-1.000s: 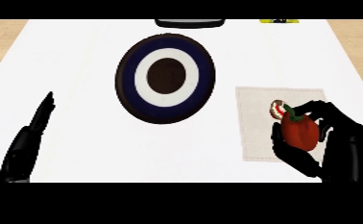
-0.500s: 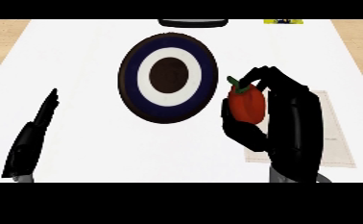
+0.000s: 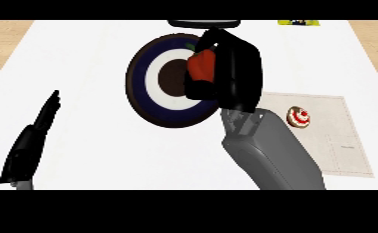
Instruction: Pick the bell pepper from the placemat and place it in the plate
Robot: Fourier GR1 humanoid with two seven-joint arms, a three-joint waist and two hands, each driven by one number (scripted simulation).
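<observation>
- The right hand (image 3: pixel 230 69) is wrapped round the red bell pepper (image 3: pixel 200 66), fingers curled about it.
- Hand and pepper hang over the right part of the plate (image 3: pixel 144 97), a dark blue plate with a white ring.
- Below and right of that hand lies the placemat (image 3: pixel 336 137), a small red-and-white thing (image 3: pixel 299 117) on it.
- Far to its left, the left hand (image 3: pixel 40 122) rests with straight fingers.

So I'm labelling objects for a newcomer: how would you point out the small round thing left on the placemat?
Start at the big dark blue and white plate, then look right to the pale placemat. The small round red and white object lies on its left part, alone there, unlike the red pepper in the right hand over the plate.
</observation>
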